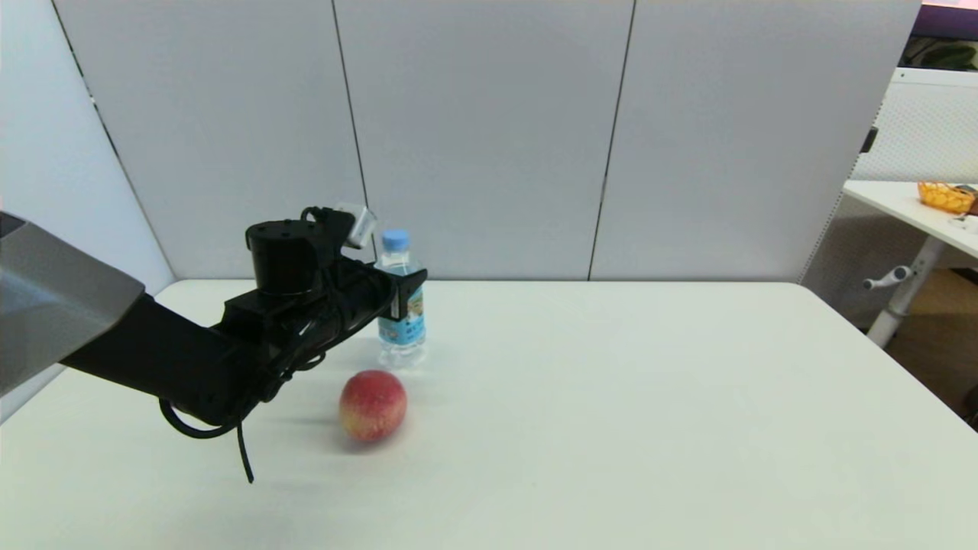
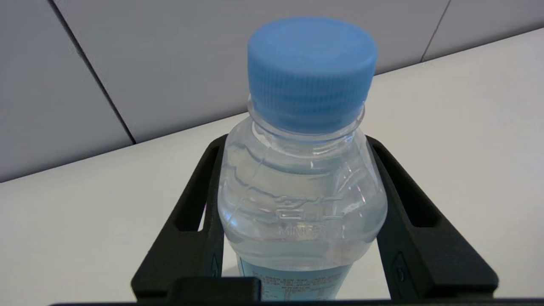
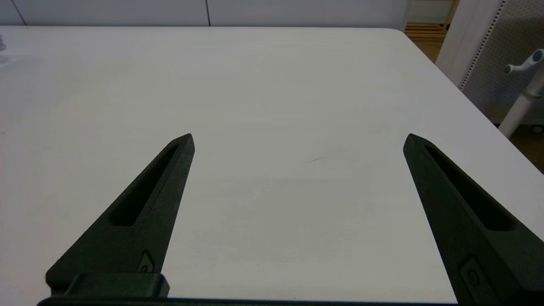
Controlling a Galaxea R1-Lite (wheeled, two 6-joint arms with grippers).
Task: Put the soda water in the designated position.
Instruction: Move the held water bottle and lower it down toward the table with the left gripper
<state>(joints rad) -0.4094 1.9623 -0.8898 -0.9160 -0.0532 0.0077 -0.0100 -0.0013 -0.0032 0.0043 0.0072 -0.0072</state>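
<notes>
soda water (image 2: 299,204) base — cut off, hidden

The soda water (image 1: 400,305) is clear with a light blue cap and a blue label bearing small colourful print. The peach (image 1: 373,406) is red blending into yellow. Both pincers, left pincer (image 1: 403,298) and right pincer (image 3: 297,144), are black; the surface (image 1: 611,428) is white.

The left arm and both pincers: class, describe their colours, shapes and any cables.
The left arm is matt black with a grey upper cover, a round black drum and loose black cables. Each pincer, left pincer and right pincer, has two long, tapering black fingers with slotted recesses.
</notes>
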